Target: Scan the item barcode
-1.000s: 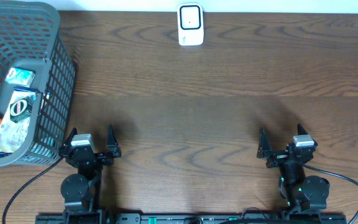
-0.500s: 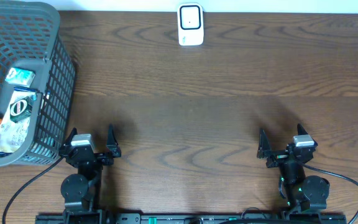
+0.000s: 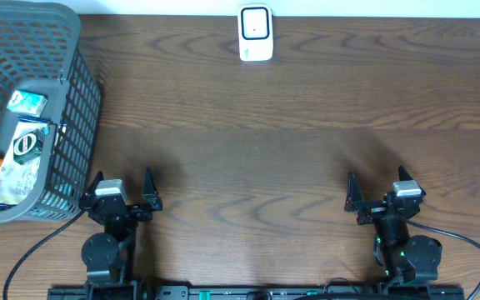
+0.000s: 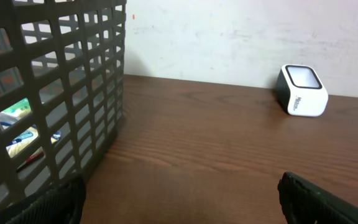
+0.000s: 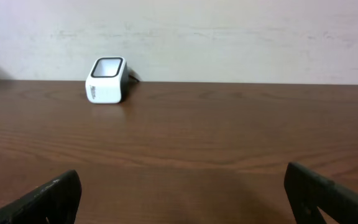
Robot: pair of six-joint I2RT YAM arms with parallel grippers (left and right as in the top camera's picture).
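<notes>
I see my left end effector (image 3: 123, 179) and right end effector (image 3: 377, 179) released, empty; wood-grain bench (image 3: 265, 150), boxy white scanner (image 3: 255, 33), grey plastic lattice basket (image 3: 77, 100) holding glossy packets (image 3: 15, 154).

The left black two-finger gripper (image 3: 123, 177) sits low, drawn back close to its base, jaws spread wide and holding nothing; its dark fingers (image 4: 39, 204) show only as blunt tips in the bottom corners of the left wrist view; the right black two-finger gripper (image 3: 377, 178) sits level with it and well apart, likewise wide open and empty; its dark fingers (image 5: 42, 198) frame the bottom corners of the right wrist view; the black jointed left arm (image 3: 102, 248) and black jointed right arm (image 3: 411, 257) are folded compactly, both grippers pointing forward.
</notes>
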